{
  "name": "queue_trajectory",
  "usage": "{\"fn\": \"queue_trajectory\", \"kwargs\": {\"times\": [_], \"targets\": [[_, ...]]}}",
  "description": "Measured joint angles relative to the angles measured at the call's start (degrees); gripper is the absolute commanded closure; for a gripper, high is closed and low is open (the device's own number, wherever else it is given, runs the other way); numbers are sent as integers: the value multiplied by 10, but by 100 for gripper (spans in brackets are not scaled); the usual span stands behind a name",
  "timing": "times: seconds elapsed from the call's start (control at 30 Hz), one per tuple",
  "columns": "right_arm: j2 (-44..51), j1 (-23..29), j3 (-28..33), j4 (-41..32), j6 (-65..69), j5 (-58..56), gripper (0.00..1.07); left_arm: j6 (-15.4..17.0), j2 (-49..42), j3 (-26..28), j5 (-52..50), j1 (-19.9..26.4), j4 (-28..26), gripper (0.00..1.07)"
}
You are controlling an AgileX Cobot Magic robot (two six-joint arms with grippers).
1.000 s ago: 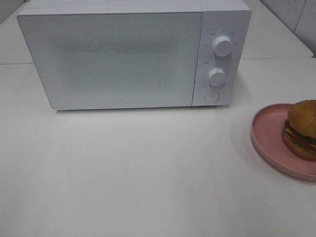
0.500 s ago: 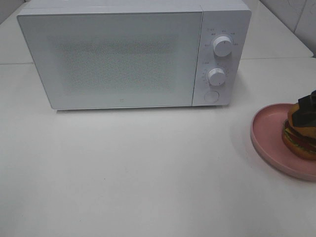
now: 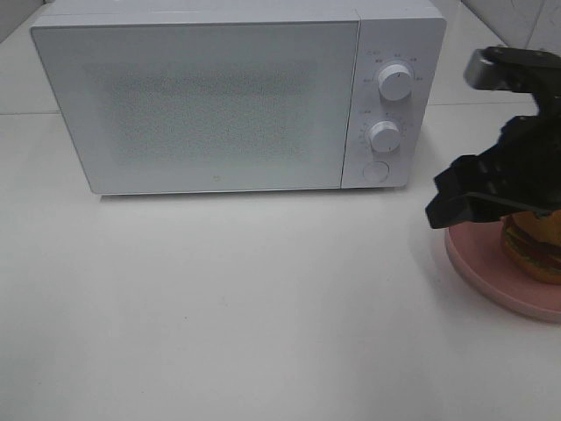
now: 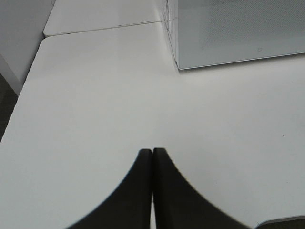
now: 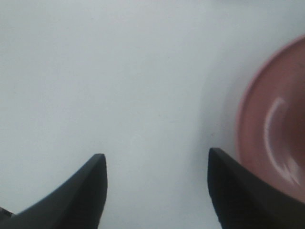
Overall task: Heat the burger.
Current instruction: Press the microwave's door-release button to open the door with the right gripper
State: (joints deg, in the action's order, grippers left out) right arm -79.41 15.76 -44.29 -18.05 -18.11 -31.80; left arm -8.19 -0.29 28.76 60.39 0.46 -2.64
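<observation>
White surface [image 3: 219,307] carries a white microwave [image 3: 210,105] toward the back, its door shut and two knobs [image 3: 394,82] on its right panel. The right end effector [image 5: 157,155] hangs with its dark fingers spread wide and nothing between them, over the surface just beside the rim of the pink plate [image 3: 473,254], while the left end effector [image 4: 152,151] has its fingers pressed together, empty, above bare surface well away from the microwave. The burger [image 3: 535,250] rests on the plate at the right edge of the high view, partly hidden behind the right arm, well apart from the microwave
</observation>
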Motion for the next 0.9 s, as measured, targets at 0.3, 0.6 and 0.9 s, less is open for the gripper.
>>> {"fn": "queue_trajectory", "kwargs": {"times": [0.3,0.6,0.9], "targets": [[-92,78,-50,1,14,28,57,0,0,0,0,0,0,106],[-142,83,-53,2,12,123,100,0,0,0,0,0,0,106],[-158,83,-53,1,3,201,107,0,0,0,0,0,0,106]]}}
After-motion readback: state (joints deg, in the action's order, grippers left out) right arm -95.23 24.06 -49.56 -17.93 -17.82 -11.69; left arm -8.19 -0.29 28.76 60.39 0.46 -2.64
